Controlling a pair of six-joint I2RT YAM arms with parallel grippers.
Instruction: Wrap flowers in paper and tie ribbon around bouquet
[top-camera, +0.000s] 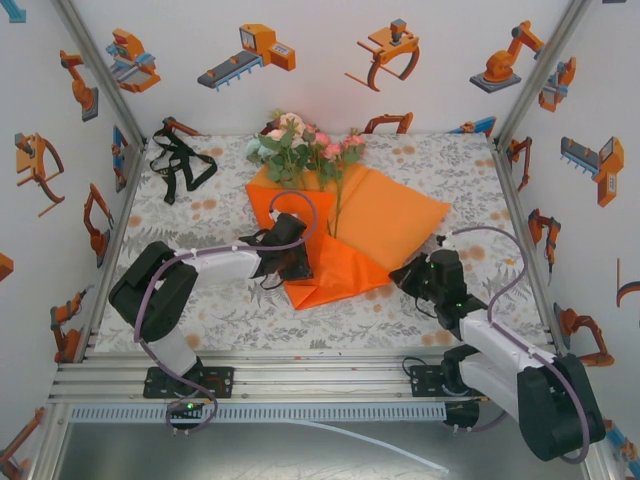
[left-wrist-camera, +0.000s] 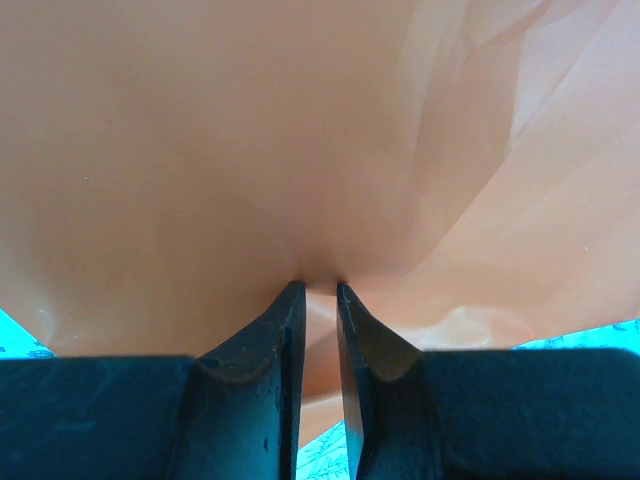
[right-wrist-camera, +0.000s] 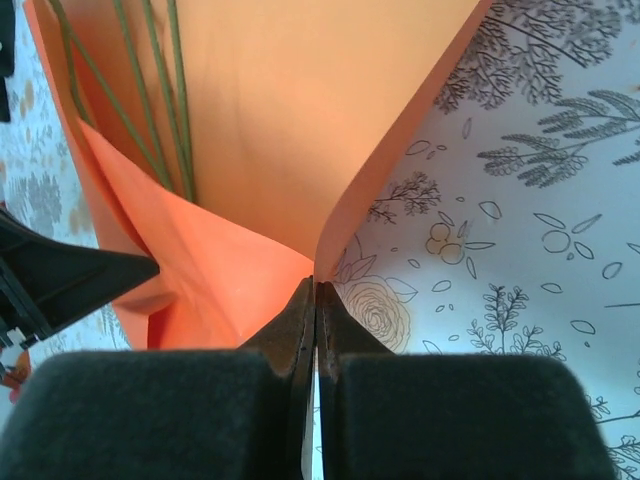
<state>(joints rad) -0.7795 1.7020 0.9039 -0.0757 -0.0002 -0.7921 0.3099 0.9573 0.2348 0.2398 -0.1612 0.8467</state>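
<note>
Black ribbon (top-camera: 180, 165) lies in a loose heap at the upper left of the overhead view, on the patterned table (top-camera: 230, 300). It is well apart from everything else, so I judge tying is not yet in hand.

Toward the middle, my left gripper (top-camera: 290, 255) sits on the left flap of the paper (top-camera: 400, 215). From its wrist camera the fingers (left-wrist-camera: 270, 350) stand a narrow slot apart with a fold of the orange sheet caught between them, and I read that as a pinch on the paper.

The flowers (top-camera: 300, 145) lie at top centre, heads toward the far wall. Their stems (top-camera: 338, 205) run down across the sheet into the valley between the two flaps.

At the lower right edge of the sheet is my right gripper (top-camera: 418, 272). Its fingers (right-wrist-camera: 290, 330) are pressed flat together, and the paper's raised edge runs straight into the tips, so I take it that the edge is nipped there. The stems show green at the upper left of that view, inside the fold.

This is the wrapping step, with one side gathered and the other just taken. Next, I think my right side must lift its edge and carry it leftward over the stems. The left should hold firm meanwhile, and the pull should stay gentle, since thin paper can slip or tear at the pinch.
</note>
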